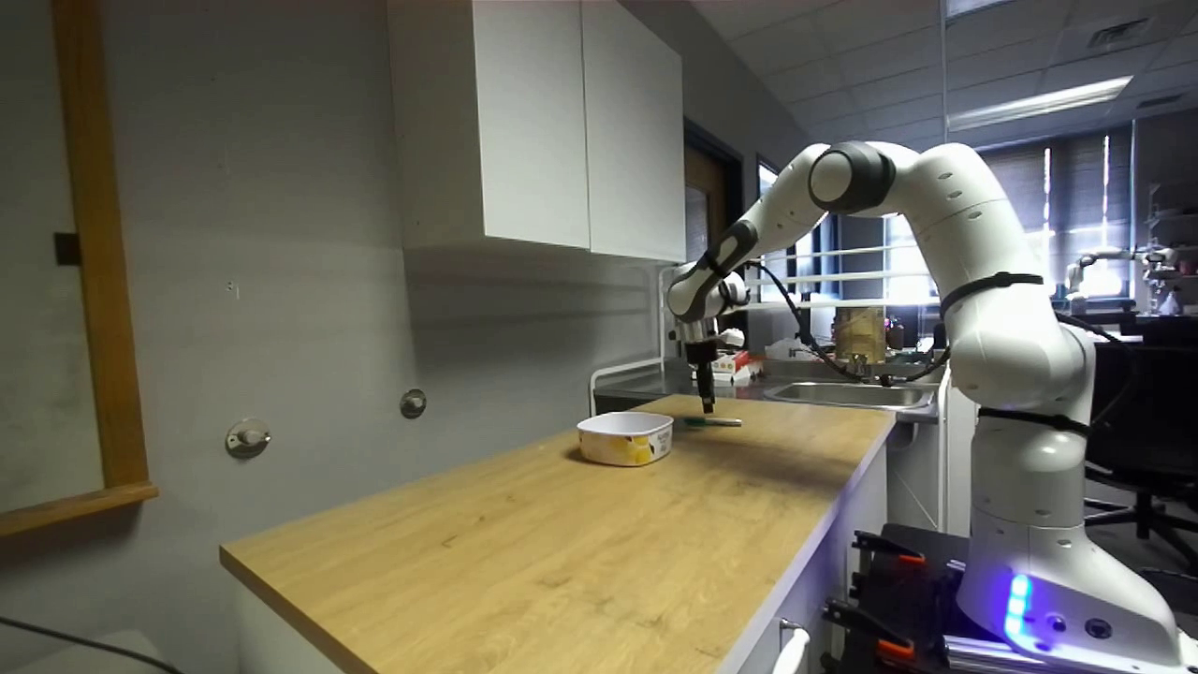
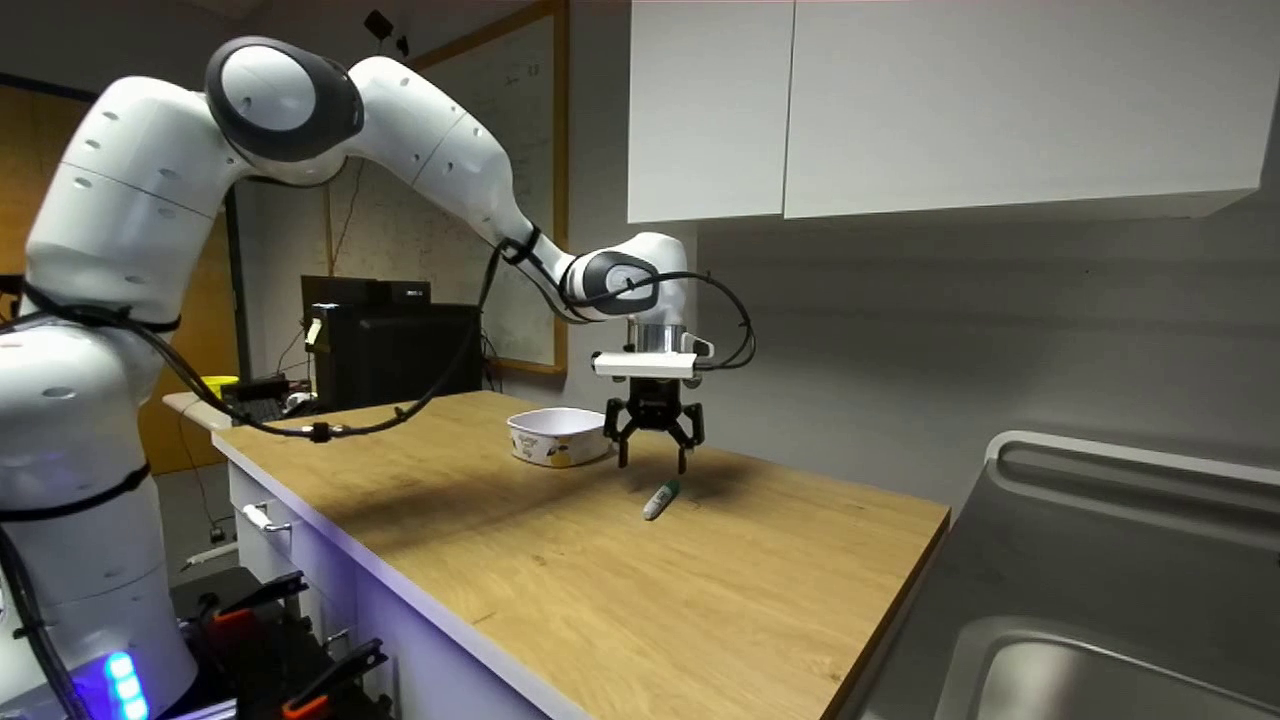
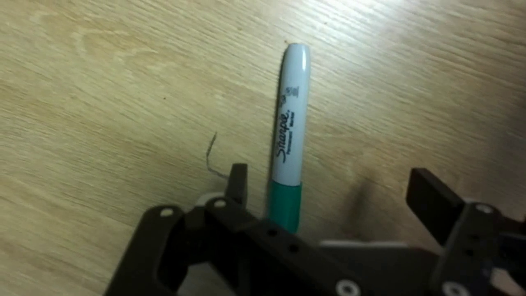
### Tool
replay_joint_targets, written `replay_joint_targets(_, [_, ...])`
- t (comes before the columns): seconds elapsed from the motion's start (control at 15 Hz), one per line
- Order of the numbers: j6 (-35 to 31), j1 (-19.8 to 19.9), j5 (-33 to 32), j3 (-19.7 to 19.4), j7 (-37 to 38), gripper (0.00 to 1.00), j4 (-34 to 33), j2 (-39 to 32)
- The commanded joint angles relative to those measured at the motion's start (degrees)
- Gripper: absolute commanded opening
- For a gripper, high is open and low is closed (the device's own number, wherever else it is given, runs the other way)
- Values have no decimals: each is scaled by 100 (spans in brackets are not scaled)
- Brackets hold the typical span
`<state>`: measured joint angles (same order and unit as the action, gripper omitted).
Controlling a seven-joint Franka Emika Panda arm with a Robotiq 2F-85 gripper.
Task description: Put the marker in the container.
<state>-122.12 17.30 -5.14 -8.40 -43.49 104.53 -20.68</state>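
Note:
The marker, with a grey-white barrel and a green cap, lies flat on the wooden counter in the wrist view (image 3: 291, 123) and in both exterior views (image 1: 716, 422) (image 2: 660, 500). The container is a low white dish with a lemon print, seen in both exterior views (image 1: 608, 452) (image 2: 545, 447). It stands beside the marker and is out of the wrist view. My gripper (image 2: 652, 466) is open and empty, pointing down just above the marker. In the wrist view the gripper (image 3: 327, 174) has its fingers apart, with the marker's cap end nearer the left finger. That finger's linkage hides the cap's tip.
The wooden counter (image 2: 560, 560) runs along the wall. A white wall cabinet (image 2: 950, 110) hangs above its back side. A metal sink (image 1: 847, 394) adjoins the counter's end. A white rail (image 1: 618, 372) and red-and-white boxes (image 1: 733, 363) stand near the sink.

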Motion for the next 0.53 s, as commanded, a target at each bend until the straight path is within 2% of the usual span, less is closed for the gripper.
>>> replay_joint_targets(0.0, [203,44,-73,-8,-48,100,-422,-359])
replay_joint_targets(0.47, [188,133,-43,48,-103,100,-618,-877])
